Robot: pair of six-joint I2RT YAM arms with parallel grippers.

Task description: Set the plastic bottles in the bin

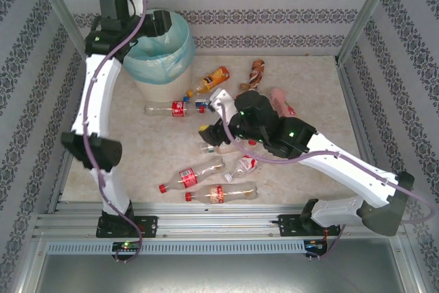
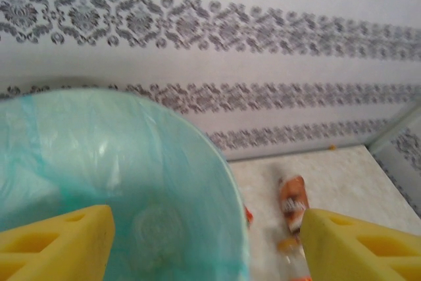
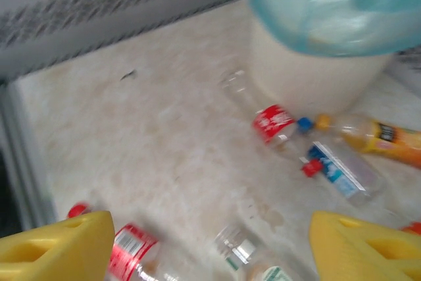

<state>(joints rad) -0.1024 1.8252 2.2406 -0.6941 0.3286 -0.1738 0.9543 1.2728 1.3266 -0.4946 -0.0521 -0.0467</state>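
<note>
Left arm stretches to the far-left corner. Left fingers [image 2: 56,245] are spread wide and empty, hanging over the mouth of the bin [image 1: 180,46] with its teal liner directly below.

The bin stands on the bench [image 1: 137,149] at the far left, near the back wall. Just in front of its base a clear red-labelled bottle [image 1: 168,109] lies flat, with a small blue-labelled bottle [image 1: 201,103] at its right end. An orange bottle [image 1: 209,80] lies just beyond that.

Near the front edge, two red-capped clear bottles [image 1: 192,176] lie close together.

Right fingers [image 3: 365,248] are at mid-bench, parted wide and gripping nothing. A clear bottle [image 3: 247,255] lies on the bench in the gap ahead of them; contact cannot be told.

Towards the back right lie a brown bottle [image 1: 257,72] and a pink bottle [image 1: 280,101].
</note>
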